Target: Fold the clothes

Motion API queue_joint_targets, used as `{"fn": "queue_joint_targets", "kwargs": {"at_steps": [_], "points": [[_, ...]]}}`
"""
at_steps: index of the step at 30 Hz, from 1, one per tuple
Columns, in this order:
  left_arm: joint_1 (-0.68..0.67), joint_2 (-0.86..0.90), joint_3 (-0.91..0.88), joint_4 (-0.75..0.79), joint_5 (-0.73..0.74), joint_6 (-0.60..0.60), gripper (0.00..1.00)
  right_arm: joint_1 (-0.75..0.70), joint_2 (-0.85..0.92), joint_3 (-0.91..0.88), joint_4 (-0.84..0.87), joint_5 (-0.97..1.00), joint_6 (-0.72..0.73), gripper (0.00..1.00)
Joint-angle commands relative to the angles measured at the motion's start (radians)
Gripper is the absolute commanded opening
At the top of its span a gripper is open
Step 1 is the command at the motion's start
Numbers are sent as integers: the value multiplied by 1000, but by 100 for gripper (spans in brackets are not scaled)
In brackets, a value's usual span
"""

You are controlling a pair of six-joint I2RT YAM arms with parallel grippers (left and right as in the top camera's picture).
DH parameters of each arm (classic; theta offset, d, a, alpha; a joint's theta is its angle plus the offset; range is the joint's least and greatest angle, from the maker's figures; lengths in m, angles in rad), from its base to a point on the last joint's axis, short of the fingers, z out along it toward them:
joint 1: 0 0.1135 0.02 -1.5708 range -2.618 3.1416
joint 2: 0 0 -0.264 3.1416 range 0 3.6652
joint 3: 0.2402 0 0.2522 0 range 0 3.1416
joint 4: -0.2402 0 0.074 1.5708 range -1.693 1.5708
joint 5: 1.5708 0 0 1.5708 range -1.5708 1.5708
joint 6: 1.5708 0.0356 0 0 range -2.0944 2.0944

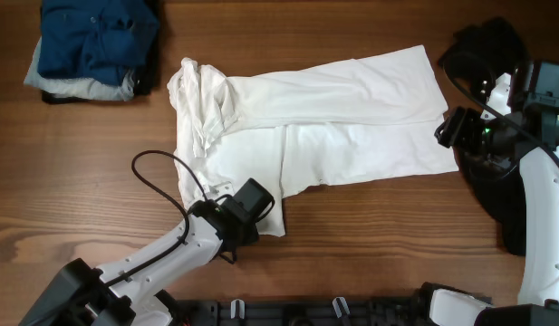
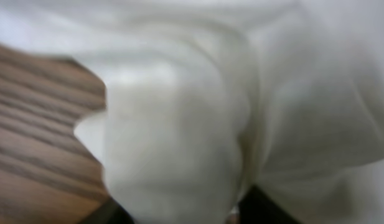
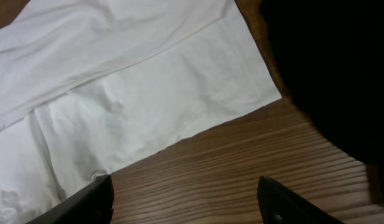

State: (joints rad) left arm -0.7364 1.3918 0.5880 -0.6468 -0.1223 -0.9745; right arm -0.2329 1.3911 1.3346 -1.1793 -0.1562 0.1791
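Left gripper (image 1: 259, 201) low on white shirt (image 1: 351, 109) corner, grip unclear; right gripper (image 3: 187, 202) part open, hovering beside hem.

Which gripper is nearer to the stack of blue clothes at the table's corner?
Left. The left gripper is on the white garment's lower corner, diagonally below the blue stack; the right gripper is beyond the garment's far right edge.

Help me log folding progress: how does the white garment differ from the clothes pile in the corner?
The white garment lies spread out, one end crumpled; the clothes pile is a compact folded stack. The white garment is one white piece; the clothes pile shows blue on top of grey. The left gripper is at the white garment's edge; no gripper is near the clothes pile. Both rest on the wooden table.
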Motion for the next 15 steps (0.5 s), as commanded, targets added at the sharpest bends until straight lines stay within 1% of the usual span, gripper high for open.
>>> {"fn": "queue_joint_targets", "kwargs": {"at_steps": [1, 2, 5, 8, 9, 11, 14, 15], "points": [[33, 3, -10, 5, -62, -6, 16, -6, 1, -4, 8, -10, 7, 74], [33, 3, -10, 0, -57, -6, 4, -6, 5, -4, 8, -9, 7, 74], [49, -5, 37, -69, 22, -5, 4, -6, 22, -5, -1, -9, 7, 73], [109, -22, 174, -224, 95, 2, 4, -6, 60, -6, -11, -9, 8, 73], [135, -27, 230, -275, 116, 22, 4, -6, 78, -6, -11, -8, 8, 73], [178, -31, 325, -326, 193, 97, 4, -6, 134, -6, -9, 11, 29, 73], [204, -31, 377, -333, 255, 107, 4, -6, 230, -7, 1, 33, 42, 73], [204, -31, 377, -330, 257, 107, 4, -6, 265, -8, 8, 34, 47, 71]]}}
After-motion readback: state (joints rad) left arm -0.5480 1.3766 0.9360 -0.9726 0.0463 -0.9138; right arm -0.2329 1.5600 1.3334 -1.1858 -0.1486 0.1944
